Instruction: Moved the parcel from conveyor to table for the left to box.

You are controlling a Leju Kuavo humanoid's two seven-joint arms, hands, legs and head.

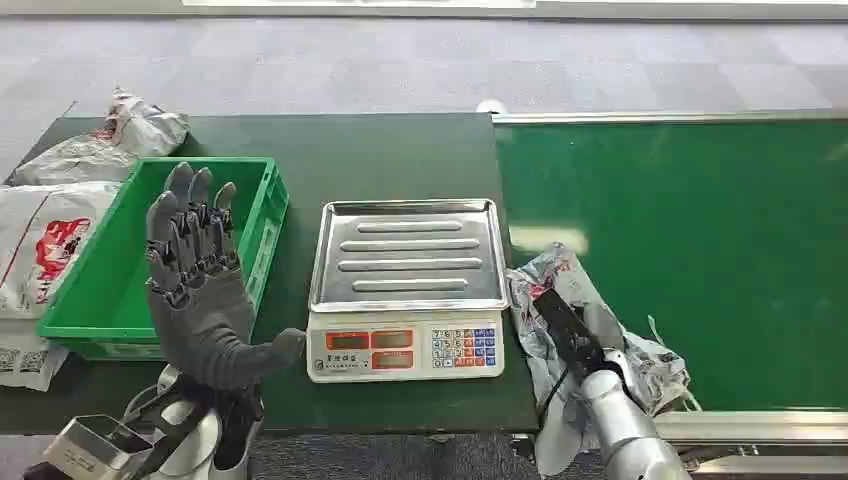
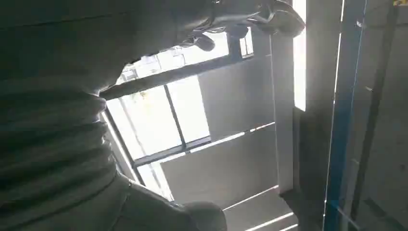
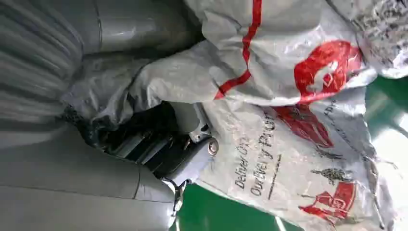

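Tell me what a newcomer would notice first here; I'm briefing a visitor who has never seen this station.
First, the left robot hand, raised upright with fingers spread, in front of the green crate. Next, the right robot hand gripping a crumpled grey parcel at the conveyor's near left corner, beside the table. Between them stands a scale with a bare steel tray.

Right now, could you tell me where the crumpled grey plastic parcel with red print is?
In the head view, the crumpled grey plastic parcel lies at the green conveyor belt's near-left corner, right of the steel-topped weighing scale, gripped by the right robot hand.
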